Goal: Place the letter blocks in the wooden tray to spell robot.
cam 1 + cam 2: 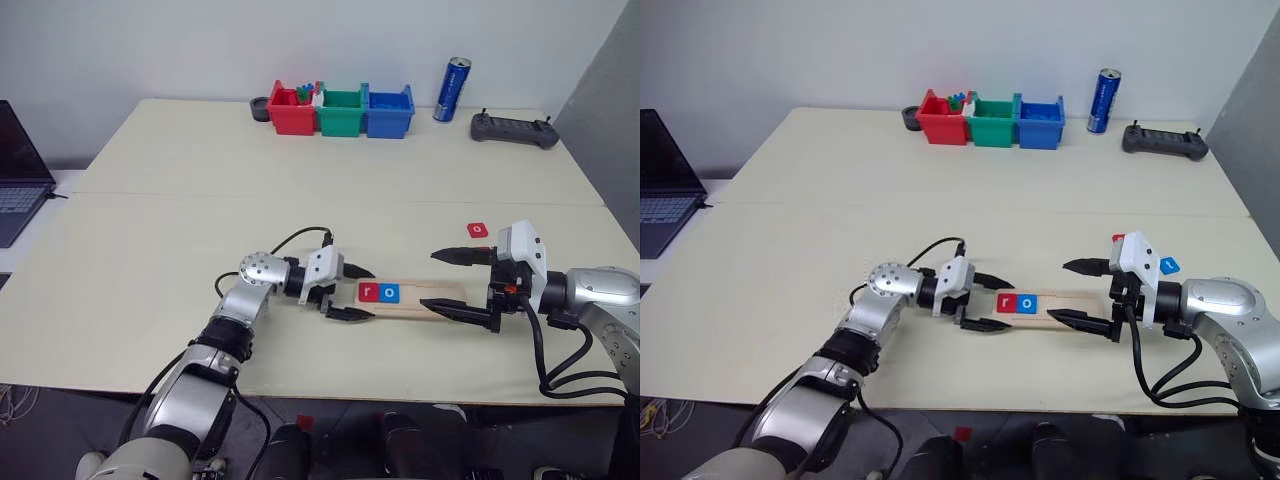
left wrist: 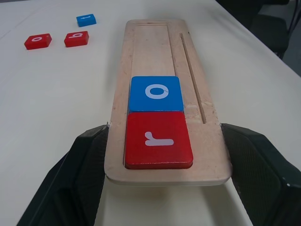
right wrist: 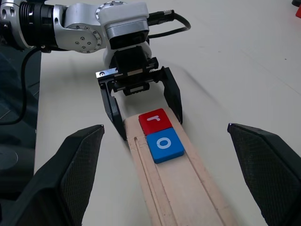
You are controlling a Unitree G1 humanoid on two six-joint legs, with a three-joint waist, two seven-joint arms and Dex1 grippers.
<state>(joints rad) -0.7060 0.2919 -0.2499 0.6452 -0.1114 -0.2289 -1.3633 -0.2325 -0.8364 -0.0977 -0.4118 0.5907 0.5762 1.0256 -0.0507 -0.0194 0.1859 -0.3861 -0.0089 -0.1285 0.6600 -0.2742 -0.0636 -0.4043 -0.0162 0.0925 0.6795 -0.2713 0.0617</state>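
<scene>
Left end effector grips the tray [image 1: 430, 297] end beside r [image 1: 368, 291], right [image 1: 455, 282] gapes wide, straddling the opposite end.

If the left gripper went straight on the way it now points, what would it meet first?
Probably the wooden tray: the left gripper has closed on the tray's near end, so its palm would likely meet that end, next to the red r block.
</scene>
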